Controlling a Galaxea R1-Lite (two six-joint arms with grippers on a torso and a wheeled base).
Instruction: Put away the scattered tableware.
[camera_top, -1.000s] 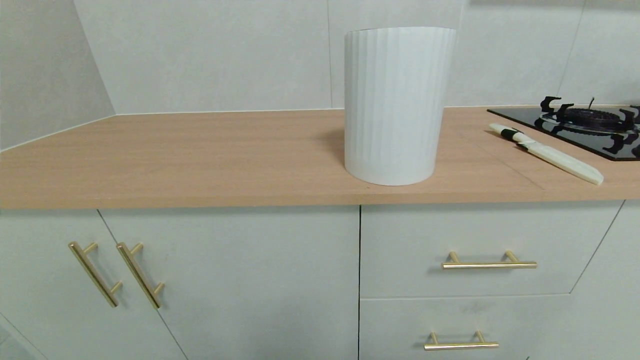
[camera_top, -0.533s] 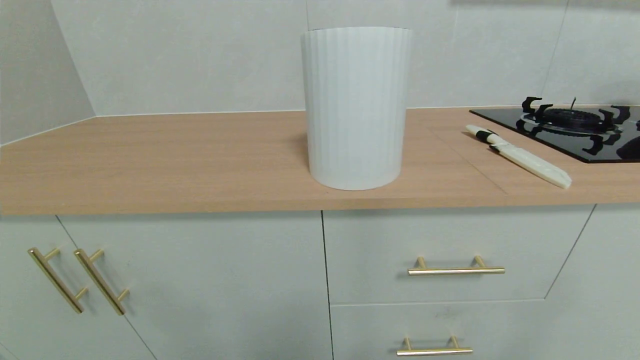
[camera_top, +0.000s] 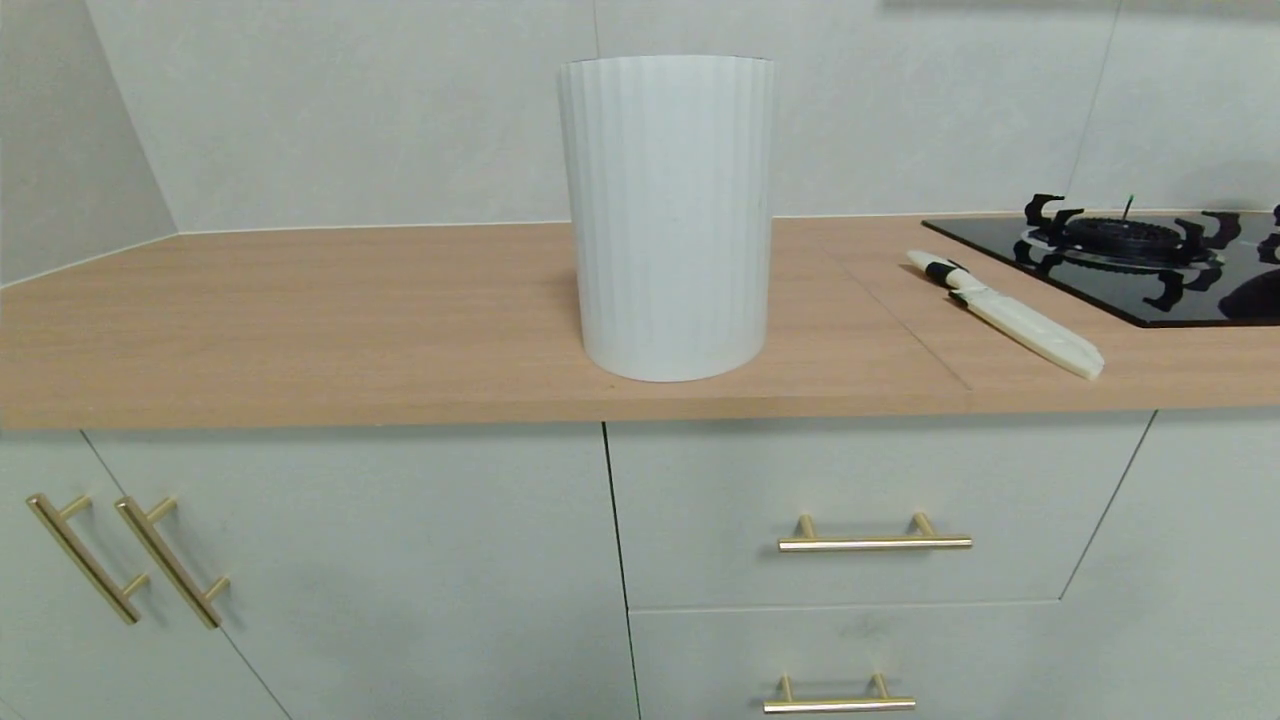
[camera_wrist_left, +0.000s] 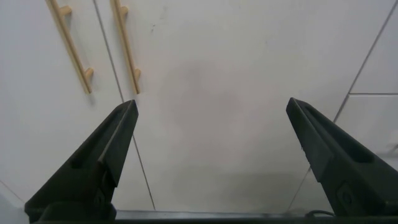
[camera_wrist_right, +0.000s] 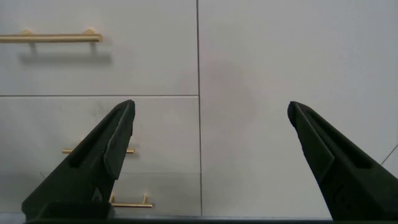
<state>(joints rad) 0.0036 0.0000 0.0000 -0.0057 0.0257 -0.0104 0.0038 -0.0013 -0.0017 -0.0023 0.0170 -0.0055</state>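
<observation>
On pale wooden countertop (camera_top: 300, 330), against grey tiled wall (camera_top: 350, 110):
- Tall white ribbed cylindrical container (camera_top: 668, 220), upright, near the front edge.
- White knife with black band at the handle (camera_top: 1008, 319), lying flat and diagonal between container and black glass gas hob (camera_top: 1200, 295), apart from both, tip towards the front edge.
- Black burner grate (camera_top: 1125, 238) on the hob.
- A broad stretch of wood runs from the container to the left corner.

Below the counter:
- Pale grey cabinet doors (camera_top: 380, 560); drawers with horizontal brass bar handles (camera_top: 875, 543).

Wrist views, facing cabinet fronts:
- Left gripper (camera_wrist_left: 210, 107), fingers spread wide, nothing between them, before a door pair with two vertical brass handles (camera_wrist_left: 127, 46).
- Right gripper (camera_wrist_right: 210, 107), likewise released and unladen, before the stacked drawer fronts (camera_wrist_right: 93, 130).
</observation>
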